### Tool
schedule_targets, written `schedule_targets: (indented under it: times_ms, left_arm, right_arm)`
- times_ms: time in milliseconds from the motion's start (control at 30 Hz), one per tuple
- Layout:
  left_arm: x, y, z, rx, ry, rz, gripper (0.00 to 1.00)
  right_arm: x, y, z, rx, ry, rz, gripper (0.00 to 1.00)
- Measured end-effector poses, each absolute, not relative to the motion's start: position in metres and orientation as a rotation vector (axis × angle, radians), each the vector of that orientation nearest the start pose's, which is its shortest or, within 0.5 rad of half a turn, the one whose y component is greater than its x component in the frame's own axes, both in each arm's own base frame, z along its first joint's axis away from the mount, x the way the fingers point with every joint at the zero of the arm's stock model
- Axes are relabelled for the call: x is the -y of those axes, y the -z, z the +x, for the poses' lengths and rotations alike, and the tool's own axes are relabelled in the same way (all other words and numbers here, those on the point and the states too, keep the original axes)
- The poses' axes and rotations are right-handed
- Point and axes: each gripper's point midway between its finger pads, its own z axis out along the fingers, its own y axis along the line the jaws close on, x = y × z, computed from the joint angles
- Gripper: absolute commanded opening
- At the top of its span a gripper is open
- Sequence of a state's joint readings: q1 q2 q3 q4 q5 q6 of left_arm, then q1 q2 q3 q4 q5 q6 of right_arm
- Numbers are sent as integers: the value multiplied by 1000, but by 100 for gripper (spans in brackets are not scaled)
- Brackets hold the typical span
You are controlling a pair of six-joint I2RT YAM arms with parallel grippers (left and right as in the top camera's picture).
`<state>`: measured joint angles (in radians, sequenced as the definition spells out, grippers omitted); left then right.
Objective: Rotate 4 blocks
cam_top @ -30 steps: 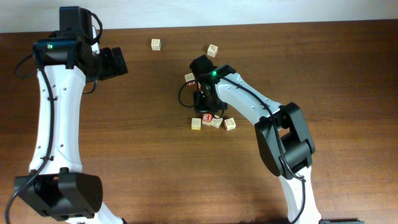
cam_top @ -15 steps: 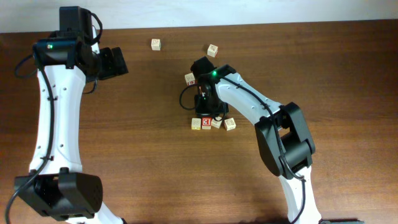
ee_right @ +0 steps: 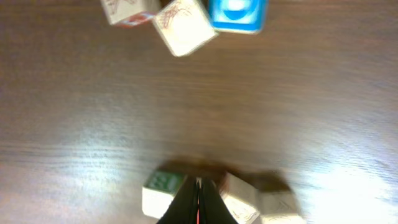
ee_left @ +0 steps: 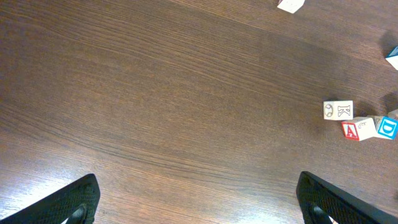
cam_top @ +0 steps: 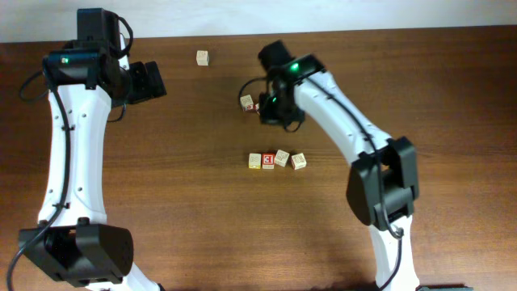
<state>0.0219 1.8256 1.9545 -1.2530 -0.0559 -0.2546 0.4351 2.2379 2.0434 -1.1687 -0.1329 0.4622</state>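
Four blocks lie in a short row (cam_top: 275, 160) at mid-table: a K block (ee_left: 338, 110), a red A block (ee_left: 351, 130), a pale one (ee_left: 367, 126) and a blue D block (ee_left: 387, 127). The right wrist view, which is blurred, shows three of them at its top edge: the red-and-white one (ee_right: 127, 11), the pale one (ee_right: 185, 28) and the blue one (ee_right: 235, 14). My right gripper (ee_right: 199, 186) is shut on nothing, its tips between a green-faced cube (ee_right: 163, 186) and pale cubes (ee_right: 255, 196). My left gripper (ee_left: 199, 199) stands wide open over bare wood, far left of the row.
A loose cube (cam_top: 202, 56) sits near the far edge. Another cube (cam_top: 247, 102) lies just left of the right arm (cam_top: 323, 89), which reaches across the back of the table. The left arm (cam_top: 73, 129) runs down the left side.
The right gripper, still shut, has left the row and moved toward the far side. The red block now sits in line with the others. A far cube is now covered by the arm.
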Motion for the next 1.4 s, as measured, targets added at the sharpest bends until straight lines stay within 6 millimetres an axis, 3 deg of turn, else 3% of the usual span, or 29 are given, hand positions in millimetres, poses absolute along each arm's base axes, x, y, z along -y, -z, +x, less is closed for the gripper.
schedule_targets:
  times_ms: [67, 133, 233, 467, 600, 1400]
  left_arm:
    - [-19, -239, 428, -2663, -4, -388, 99]
    - [-19, -238, 428, -2663, -4, -388, 99]
    - [-19, -239, 428, -2663, -4, -388, 99]
    - [-19, -239, 428, -2663, -4, -388, 99]
    - [-19, -239, 428, -2663, -4, -388, 99]
    - [-19, -239, 428, -2663, -4, -388, 99]
  right_arm:
    - [-209, -99, 432, -3004, -292, 62, 4]
    - [-201, -83, 421, -3054, -246, 74, 4]
    - [-198, -56, 402, -3127, -202, 77, 4]
    - [-201, -15, 386, -3157, -224, 48, 4]
    - [-213, -14, 385, -3140, -250, -24, 4]
    - [-230, -15, 381, -3130, -329, -148, 4]
